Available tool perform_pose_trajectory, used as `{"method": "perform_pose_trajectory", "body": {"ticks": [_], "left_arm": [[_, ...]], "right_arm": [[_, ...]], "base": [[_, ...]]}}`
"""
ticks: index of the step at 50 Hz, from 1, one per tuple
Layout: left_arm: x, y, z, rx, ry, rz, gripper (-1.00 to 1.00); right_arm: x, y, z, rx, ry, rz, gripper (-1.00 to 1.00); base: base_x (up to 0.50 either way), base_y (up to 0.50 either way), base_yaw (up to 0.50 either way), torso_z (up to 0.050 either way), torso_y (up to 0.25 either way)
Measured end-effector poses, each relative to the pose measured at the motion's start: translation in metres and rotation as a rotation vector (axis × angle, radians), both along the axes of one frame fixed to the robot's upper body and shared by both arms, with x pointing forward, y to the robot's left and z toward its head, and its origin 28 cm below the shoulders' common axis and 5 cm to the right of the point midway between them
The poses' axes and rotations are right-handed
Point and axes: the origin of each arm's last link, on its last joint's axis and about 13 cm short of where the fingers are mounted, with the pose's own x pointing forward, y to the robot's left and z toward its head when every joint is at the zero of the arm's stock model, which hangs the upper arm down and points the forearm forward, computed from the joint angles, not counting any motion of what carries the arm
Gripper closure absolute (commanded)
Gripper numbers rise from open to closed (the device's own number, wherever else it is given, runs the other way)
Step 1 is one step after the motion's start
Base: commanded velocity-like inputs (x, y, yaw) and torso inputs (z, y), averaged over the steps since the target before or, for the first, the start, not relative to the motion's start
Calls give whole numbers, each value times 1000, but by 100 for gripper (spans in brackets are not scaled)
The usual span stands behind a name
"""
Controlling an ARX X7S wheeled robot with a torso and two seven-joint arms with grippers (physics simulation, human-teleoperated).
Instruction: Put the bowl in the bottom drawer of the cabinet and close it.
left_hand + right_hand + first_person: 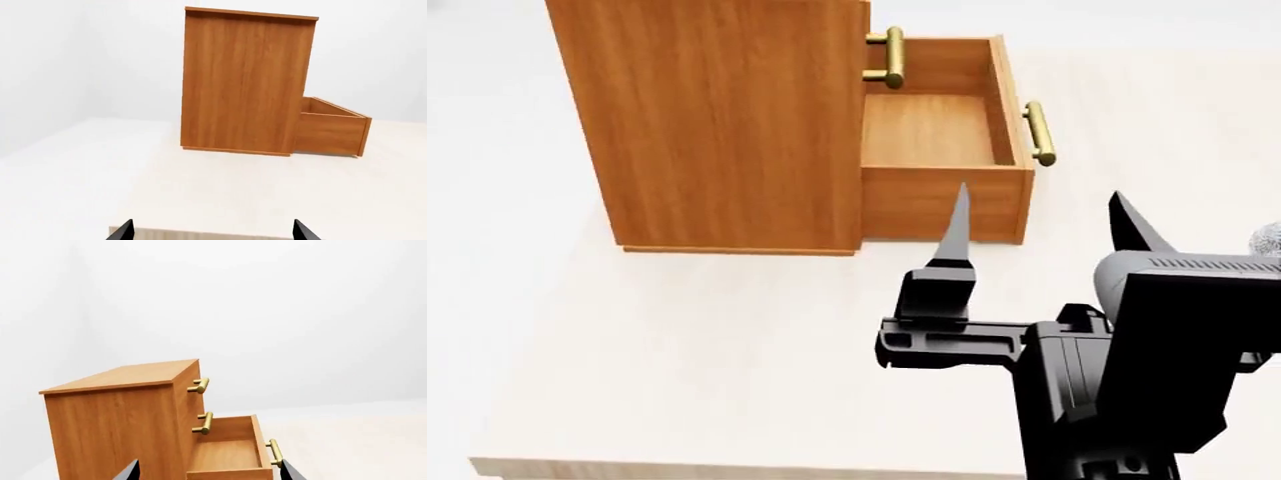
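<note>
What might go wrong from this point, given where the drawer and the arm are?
1. The bottom drawer stands pulled out and empty, and the bowl is barely in view, so placing may be delayed.
2. The right gripper, open and empty, is raised well short of the drawer; a careless move could knock it.
3. The drawer's brass handle sticks out sideways and could catch an arm.

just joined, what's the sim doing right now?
The cabinet stands on the table with its bottom drawer pulled out and empty. The right gripper is open, holding nothing, well short of the drawer. The left gripper is open too, farther back. At the head view's right edge a patterned sliver might be the bowl.
</note>
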Motion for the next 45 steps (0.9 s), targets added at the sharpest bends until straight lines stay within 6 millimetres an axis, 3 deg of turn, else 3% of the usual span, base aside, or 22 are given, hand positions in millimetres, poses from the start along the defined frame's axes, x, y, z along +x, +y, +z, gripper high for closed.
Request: {"method": "perform_pose_trajectory", "body": {"ticks": [8, 45], "left_arm": [[0, 0, 0, 1, 0, 2, -100], [0, 0, 0, -8, -2, 2, -100]], "right_arm": [[1, 0, 0, 12, 5, 3, -100], [2, -3, -3, 47, 14, 14, -100]], "base": [[44, 0, 0, 0, 0], [497, 0, 0, 0, 0]]}}
